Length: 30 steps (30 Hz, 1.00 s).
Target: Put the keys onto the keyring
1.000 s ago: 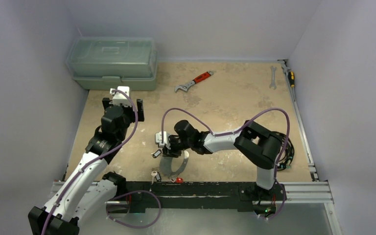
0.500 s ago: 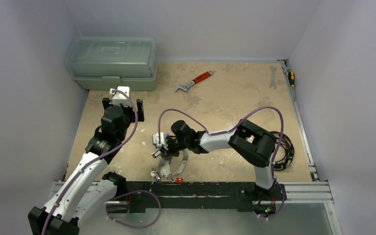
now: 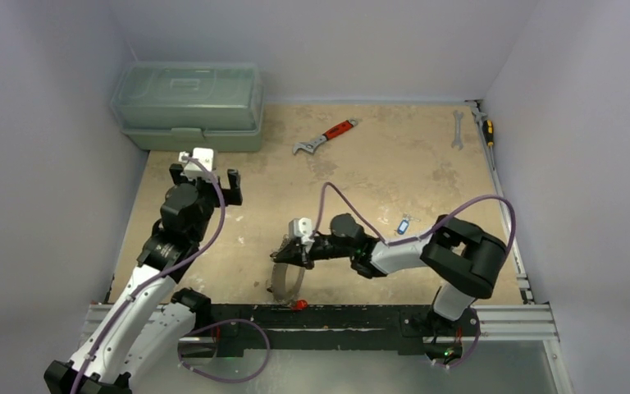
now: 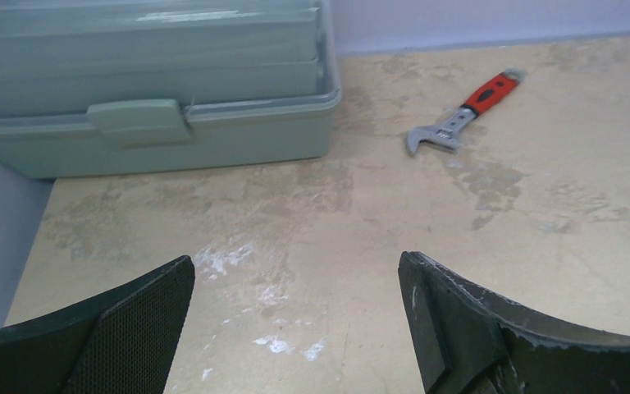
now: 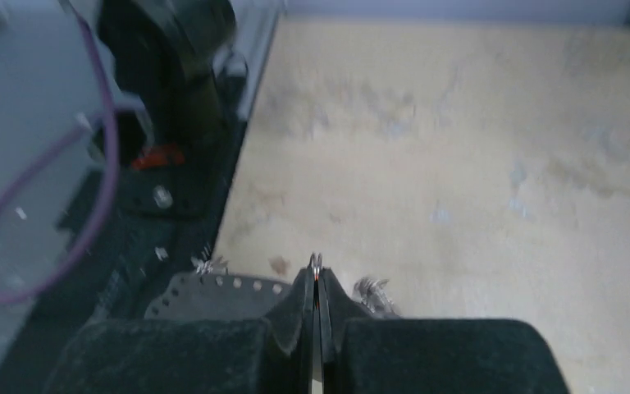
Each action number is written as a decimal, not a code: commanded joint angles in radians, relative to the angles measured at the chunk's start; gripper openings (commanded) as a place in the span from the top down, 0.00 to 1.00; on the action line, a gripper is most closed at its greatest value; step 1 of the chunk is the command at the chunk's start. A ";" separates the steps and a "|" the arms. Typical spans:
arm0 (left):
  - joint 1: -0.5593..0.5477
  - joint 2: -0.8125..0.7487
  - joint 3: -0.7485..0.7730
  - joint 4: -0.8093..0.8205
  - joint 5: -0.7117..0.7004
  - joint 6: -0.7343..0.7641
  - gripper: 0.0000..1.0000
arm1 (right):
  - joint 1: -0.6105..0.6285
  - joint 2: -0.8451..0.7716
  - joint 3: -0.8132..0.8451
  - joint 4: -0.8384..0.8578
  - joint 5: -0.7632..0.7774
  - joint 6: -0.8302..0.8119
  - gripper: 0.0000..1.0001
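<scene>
**Right arm swings out with the ring pinched**

Top view: the right arm has swung rightward and risen. Its right hand (image 3: 289, 253) sits at the keyring (image 3: 284, 279) near the front of the table (image 3: 426, 164). That uncovers a blue-tagged key (image 3: 404, 224), loose and well apart, so threading likely remains.

Left wrist: the left hand (image 4: 295, 279) gapes, empty, facing the toolbox (image 4: 148, 82).

Right wrist: the hand is clamped on the ring's wire.

No writing is legible.

Toolbox (image 3: 187, 105) back left, wrench (image 3: 326, 136) to its right, key (image 3: 404, 224) right of centre
</scene>
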State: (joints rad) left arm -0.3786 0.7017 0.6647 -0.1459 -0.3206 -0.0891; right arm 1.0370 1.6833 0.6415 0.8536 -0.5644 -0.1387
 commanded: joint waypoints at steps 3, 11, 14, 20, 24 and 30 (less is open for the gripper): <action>0.006 -0.095 -0.015 0.182 0.292 -0.028 0.08 | -0.045 -0.056 -0.208 0.864 -0.006 0.442 1.00; 0.006 -0.142 0.011 0.302 0.747 -0.109 0.14 | -0.102 -0.173 -0.256 0.987 0.001 0.540 1.00; 0.006 -0.156 0.035 0.340 0.923 -0.141 0.20 | -0.123 -0.255 -0.240 0.986 -0.029 0.583 1.00; 0.006 -0.149 0.114 0.414 1.172 -0.242 0.39 | -0.130 -0.421 -0.210 0.977 -0.072 0.626 1.00; 0.006 -0.117 0.135 0.555 1.290 -0.371 0.43 | -0.130 -0.493 -0.195 0.977 -0.047 0.638 1.00; 0.002 -0.064 0.109 0.715 1.380 -0.525 0.54 | -0.130 -0.542 -0.171 0.969 0.003 0.656 1.00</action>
State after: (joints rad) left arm -0.3790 0.6006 0.7734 0.4133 0.9504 -0.4694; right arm 0.9089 1.1744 0.4175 1.5093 -0.6186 0.4911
